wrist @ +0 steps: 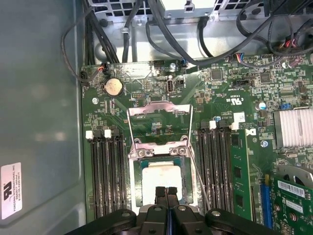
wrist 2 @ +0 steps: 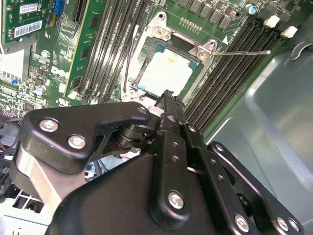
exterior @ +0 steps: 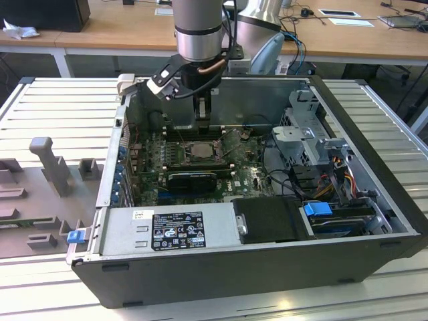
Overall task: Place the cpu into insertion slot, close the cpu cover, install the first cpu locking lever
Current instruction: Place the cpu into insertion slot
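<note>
The cpu (wrist: 161,177) (wrist 2: 166,71) lies flat in the insertion slot (wrist: 136,180), silver top up, between the black memory slots. The cpu cover (wrist: 159,123) is swung open and leans back off the socket, its window showing the green board behind. A thin wire locking lever (wrist 2: 242,52) (wrist: 199,172) sticks out free beside the socket. My gripper (wrist: 166,192) (exterior: 202,110) hangs just above the chip's near edge with its black fingers (wrist 2: 168,100) shut together and nothing between them. In the exterior view the socket (exterior: 200,150) sits directly under the gripper.
The motherboard lies inside an open computer case (exterior: 374,174). A memory module sits close in front of the socket, with the power supply (exterior: 167,231) beyond it. The drive cage (exterior: 307,134) and cables (wrist: 161,34) crowd the exterior view's right. Memory slots (wrist: 105,171) flank the socket.
</note>
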